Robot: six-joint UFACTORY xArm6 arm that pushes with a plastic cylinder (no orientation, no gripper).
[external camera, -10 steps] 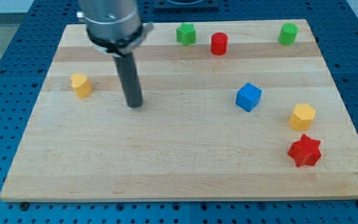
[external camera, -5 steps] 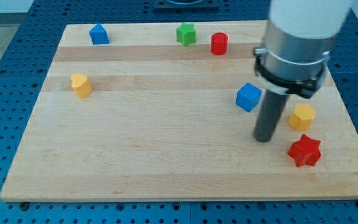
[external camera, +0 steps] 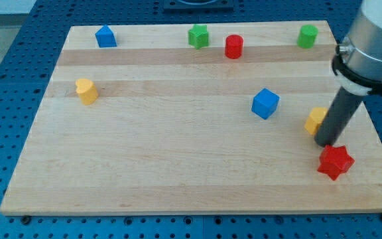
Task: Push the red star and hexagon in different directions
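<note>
The red star (external camera: pixel 335 161) lies near the board's right edge, toward the view's bottom. The yellow hexagon (external camera: pixel 314 120) lies just above and left of it, partly hidden behind the rod. My tip (external camera: pixel 325 143) stands between the two, touching or nearly touching the star's upper left and the hexagon's lower right side.
The wooden board (external camera: pixel 178 166) also carries a blue cube (external camera: pixel 265 103), a red cylinder (external camera: pixel 234 46), a green star (external camera: pixel 198 36), a green cylinder (external camera: pixel 306 36), a blue house-shaped block (external camera: pixel 105 36) and a yellow block (external camera: pixel 86 91). The board's right edge is close to the star.
My tip swept from the board's left to the right, ending between the hexagon and the star. The hexagon shifted left; the star shifted slightly right and down.
</note>
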